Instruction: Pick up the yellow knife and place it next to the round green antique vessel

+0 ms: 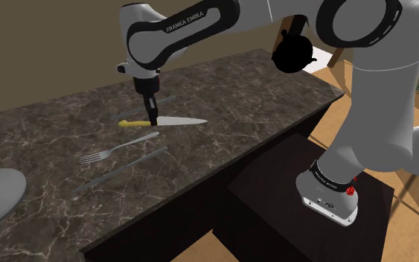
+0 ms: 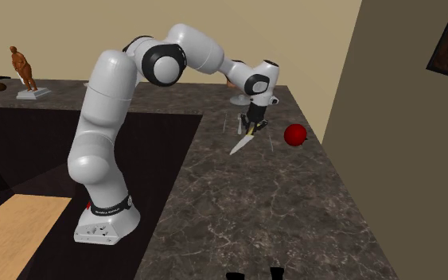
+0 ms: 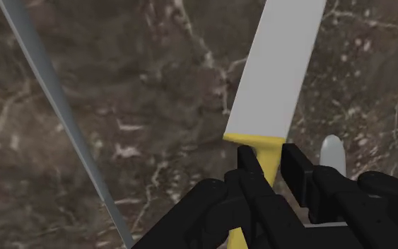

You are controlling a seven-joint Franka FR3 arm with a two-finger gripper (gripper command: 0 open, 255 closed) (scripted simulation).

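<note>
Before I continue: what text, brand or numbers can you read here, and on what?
"FRANKA EMIKA": on the arm's dark link, shoulder view.
Lettering on the arm's base ring: too small to read.
No text on the yellow knife or the counter.

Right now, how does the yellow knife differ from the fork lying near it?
The yellow knife has a yellow handle and a broad pale blade; the fork is all grey and ends in tines. The gripper clasps the knife's handle, while the fork lies free of it. Both are slim cutlery at the dark marbled counter.
</note>
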